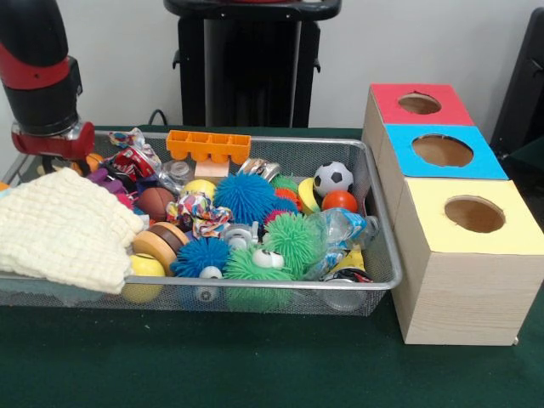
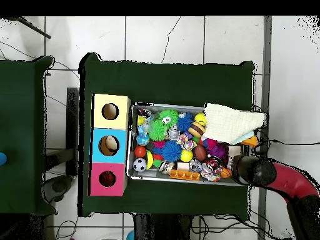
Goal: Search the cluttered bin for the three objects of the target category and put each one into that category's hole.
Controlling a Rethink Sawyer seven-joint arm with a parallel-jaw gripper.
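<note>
A wire mesh bin point(image 1: 384, 255) holds a heap of small toys. Among them are blue spiky balls point(image 1: 244, 197), green spiky balls point(image 1: 291, 238), a soccer ball point(image 1: 333, 178), an orange ball point(image 1: 340, 201), a brown ball point(image 1: 155, 202) and an orange tray point(image 1: 208, 145). A cream knitted cloth point(image 1: 64, 229) covers the bin's left end. My gripper point(image 1: 51, 143) hangs at that end, behind the cloth, its tip hidden. In the overhead view the gripper point(image 2: 247, 169) sits at the bin's point(image 2: 130, 140) right corner.
Beside the bin stands a wooden box with three holes: red point(image 1: 419, 104), blue point(image 1: 442, 150) and yellow point(image 1: 473, 214). Overhead, these are the red hole point(image 2: 107, 179), blue hole point(image 2: 108, 145) and yellow hole point(image 2: 110, 111). Green cloth covers the table point(image 1: 255, 357).
</note>
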